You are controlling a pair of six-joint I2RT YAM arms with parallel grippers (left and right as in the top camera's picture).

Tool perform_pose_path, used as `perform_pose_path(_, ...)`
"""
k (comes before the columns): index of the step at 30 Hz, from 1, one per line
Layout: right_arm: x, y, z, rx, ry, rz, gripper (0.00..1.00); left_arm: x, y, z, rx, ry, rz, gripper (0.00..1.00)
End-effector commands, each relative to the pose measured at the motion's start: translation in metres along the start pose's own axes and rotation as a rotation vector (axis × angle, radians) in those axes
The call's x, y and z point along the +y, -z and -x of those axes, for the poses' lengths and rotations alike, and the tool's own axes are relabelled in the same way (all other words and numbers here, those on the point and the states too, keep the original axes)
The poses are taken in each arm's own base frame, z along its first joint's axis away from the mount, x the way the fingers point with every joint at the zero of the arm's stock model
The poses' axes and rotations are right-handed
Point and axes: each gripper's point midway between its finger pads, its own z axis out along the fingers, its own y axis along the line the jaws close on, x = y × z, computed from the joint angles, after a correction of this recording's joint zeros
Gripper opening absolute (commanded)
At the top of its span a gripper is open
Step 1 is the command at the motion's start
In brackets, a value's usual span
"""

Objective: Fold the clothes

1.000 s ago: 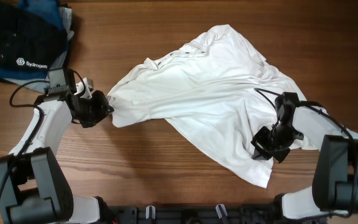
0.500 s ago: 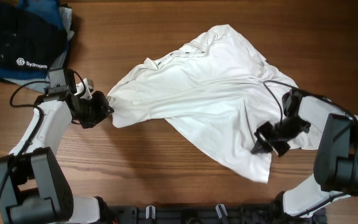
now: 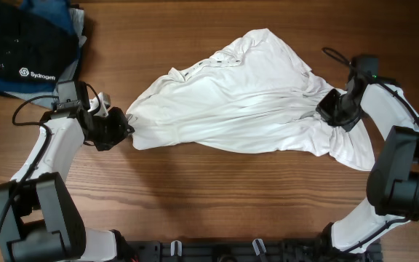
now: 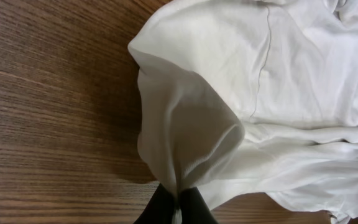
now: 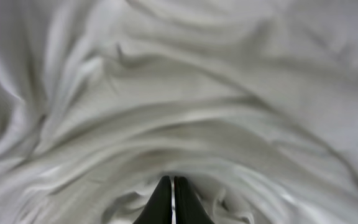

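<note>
**Overhead:** shirt (image 3: 246,102) lies across centre-right. L gripper (image 3: 122,125) pinches its left corner, unmoved. R gripper (image 3: 331,110), a sec ago at the near-right hem, is now further back at the right edge. The near flap came w/ it, so the cloth lies as a long, flatter band; prob. a first fold under way. **L wrist:** fingers (image 4: 197,211) pressed on a bunched corner. **R wrist:** fingers (image 5: 160,202) pressed together, cloth apparently caught betw. them.

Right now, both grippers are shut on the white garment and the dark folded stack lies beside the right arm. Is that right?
No. The overhead view shows the dark folded stack beside the left arm, not the right. Both the left gripper and right gripper are indeed shut on the white garment.
</note>
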Motion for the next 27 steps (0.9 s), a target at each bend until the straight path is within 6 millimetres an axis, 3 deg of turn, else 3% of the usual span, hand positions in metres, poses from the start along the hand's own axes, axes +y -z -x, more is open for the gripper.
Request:
perform_pose_path(1,0.000,0.008,0.021,-0.056,0.135,-0.045,0.04,-0.009,0.007,0.004,-0.019,-0.035,-0.026,0.04)
perform_pose_path(4,0.002,0.017,0.019,-0.032,0.143,-0.051,0.04,-0.009,0.007,0.004,-0.017,-0.034,-0.027,0.04)
perform_pose_path(8,0.006,0.024,-0.008,0.076,0.153,-0.034,0.04,-0.010,0.007,0.004,-0.016,-0.035,-0.032,0.04)
perform_pose_path(14,0.013,0.042,-0.078,0.341,0.195,0.009,0.03,-0.009,0.007,0.005,-0.021,-0.036,-0.028,0.04)
perform_pose_path(15,0.013,0.047,-0.085,0.362,0.200,0.005,0.11,-0.009,0.007,0.005,-0.021,-0.037,-0.028,0.04)
perform_pose_path(16,0.013,0.055,-0.092,0.373,0.209,-0.002,0.25,-0.009,0.007,0.005,-0.021,-0.046,-0.029,0.04)
perform_pose_path(17,0.013,0.060,-0.096,0.376,0.215,-0.003,0.48,-0.009,0.007,0.005,-0.021,-0.058,-0.029,0.04)
perform_pose_path(18,0.013,0.065,-0.099,0.376,0.219,-0.002,0.79,-0.009,0.007,0.005,-0.021,-0.063,-0.028,0.04)
perform_pose_path(19,0.013,0.076,-0.104,0.373,0.232,0.002,1.00,-0.008,0.007,0.005,-0.021,-0.062,-0.024,0.04)
perform_pose_path(24,-0.001,0.094,-0.107,0.375,0.213,-0.004,0.99,-0.009,0.007,0.005,-0.021,-0.062,-0.024,0.04)
perform_pose_path(27,-0.015,0.092,-0.105,0.396,0.178,-0.008,0.89,-0.008,0.007,0.005,-0.021,-0.082,-0.024,0.04)
